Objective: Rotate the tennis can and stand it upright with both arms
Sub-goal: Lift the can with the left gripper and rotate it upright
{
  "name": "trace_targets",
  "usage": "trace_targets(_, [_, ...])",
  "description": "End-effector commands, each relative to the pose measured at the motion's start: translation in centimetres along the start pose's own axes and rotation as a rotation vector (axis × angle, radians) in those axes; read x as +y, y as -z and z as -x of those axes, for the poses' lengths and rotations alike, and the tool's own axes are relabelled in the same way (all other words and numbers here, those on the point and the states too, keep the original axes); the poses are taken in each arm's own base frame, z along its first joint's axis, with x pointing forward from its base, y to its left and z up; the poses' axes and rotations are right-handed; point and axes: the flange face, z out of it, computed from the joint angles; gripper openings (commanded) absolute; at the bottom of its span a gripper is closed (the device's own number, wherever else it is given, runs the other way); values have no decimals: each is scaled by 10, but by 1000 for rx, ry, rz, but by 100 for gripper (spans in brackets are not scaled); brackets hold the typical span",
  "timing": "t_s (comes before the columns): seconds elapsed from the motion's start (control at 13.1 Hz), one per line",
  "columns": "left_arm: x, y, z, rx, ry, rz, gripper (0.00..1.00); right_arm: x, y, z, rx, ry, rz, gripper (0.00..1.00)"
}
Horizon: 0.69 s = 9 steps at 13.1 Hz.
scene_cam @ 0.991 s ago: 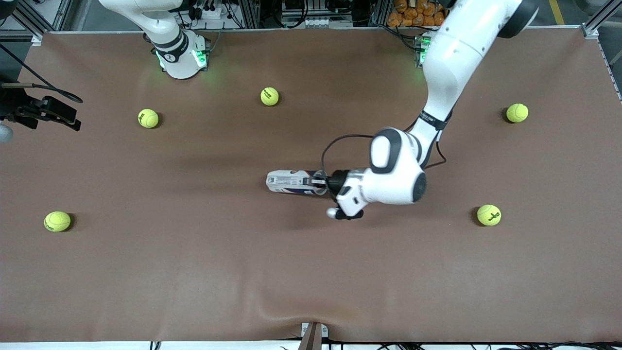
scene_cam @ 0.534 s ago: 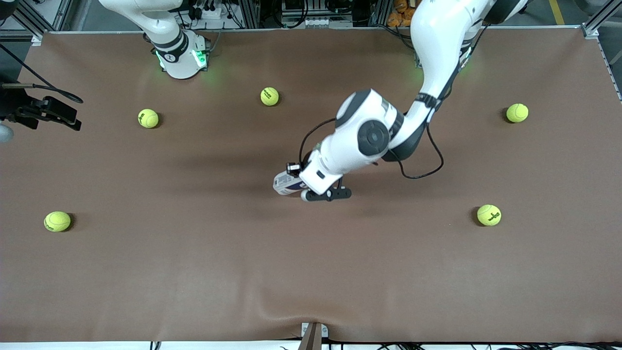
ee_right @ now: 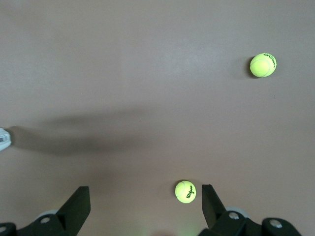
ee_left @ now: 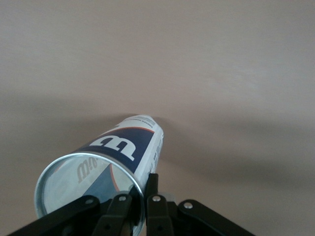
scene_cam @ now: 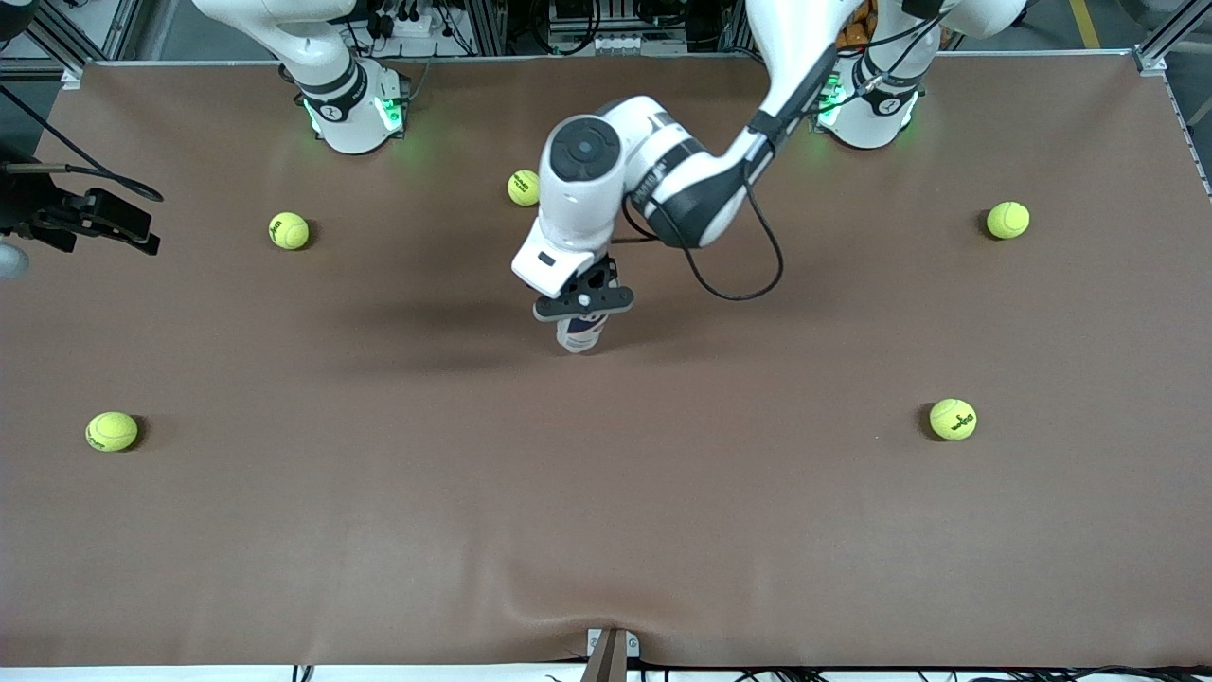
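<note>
Front view first: the left gripper (scene_cam: pixel 583 305) hangs over the middle of the worktop (scene_cam: pixel 379 530), and the tennis can (scene_cam: pixel 582 333) peeks out just beneath it — foreshortened, so its long axis runs close to vertical, closed base down toward the worktop. Whether the base is planted or just clear of the surface cannot be told here. Five tennis balls (scene_cam: pixel 289 230) lie scattered well apart from the can, one of them partly hidden by the left arm's wrist. The right arm waits up at its own end of the table, its gripper visible at the far left edge of this view.

Left wrist view: the silver rim of the can (ee_left: pixel 106 167) fills the foreground, open mouth toward the camera, the white "W" on the dark-blue label running along the barrel away to the closed end near the worktop (ee_left: pixel 221 59). The left gripper (ee_left: pixel 140 204) has its jaws pinched on that rim wall — one finger inside the mouth, one outside. The barrel looks a touch tilted, not quite plumb.

Right wrist view: the right gripper (ee_right: pixel 145 209) has its jaws spread wide, holding nothing, above bare worktop with two tennis balls (ee_right: pixel 185 191) in sight.

Judging progress: the uprighting seems nearly done; what is left is to settle the can flat on its base and let go.
</note>
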Motion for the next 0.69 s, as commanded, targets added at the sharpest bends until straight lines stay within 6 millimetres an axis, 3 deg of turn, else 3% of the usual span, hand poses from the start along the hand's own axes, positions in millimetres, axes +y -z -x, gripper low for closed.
trace_targets(0.0, [1,1,13,70,-20,-107,0,-2,-1,0,2,-14,10,100])
trace_targets(0.23, [6,-11,14,94,-19,-114,0,-2,-1,0,2,-14,10,100])
trace_targets(0.61, [11,-8,13,98,-18,-99,0,-2,-2,0,2,-15,10,100])
